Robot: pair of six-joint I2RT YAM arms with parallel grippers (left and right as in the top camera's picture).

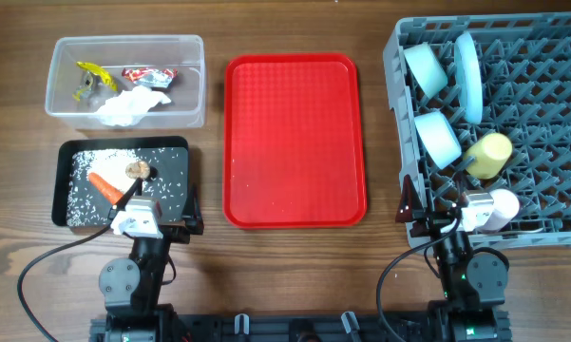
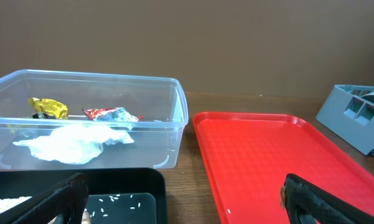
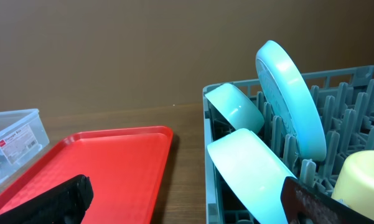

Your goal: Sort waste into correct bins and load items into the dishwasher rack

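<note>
Overhead: the orange carrot (image 1: 104, 186) lies among white rice grains (image 1: 81, 166) in the black tray (image 1: 123, 142) by the table's near-left corner. It looks firm and light, best pinched mid-length.

Left wrist: the left gripper (image 2: 183, 202) gapes empty. The soft tissue (image 2: 68, 143) sits in the clear tub (image 2: 180, 112).

Right wrist: the right gripper (image 3: 187, 202) is spread and empty beside the dishwasher rack (image 3: 210, 199). A smooth, rigid bowl (image 3: 249, 162) stands inside.

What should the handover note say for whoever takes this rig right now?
Left gripper: open, empty, by the black tray.
Right gripper: open, empty, at the rack's near edge.
Clear tub holds the yellow scrap, wrapper and tissue.
The black tray holds the rice, carrot and brown lump.
The rack holds the far bowl, near bowl, plate, yellow cup and pink cup.
Done: waste sorted, dishes racked.
Left: nothing visible; the red tray looks bare.
</note>
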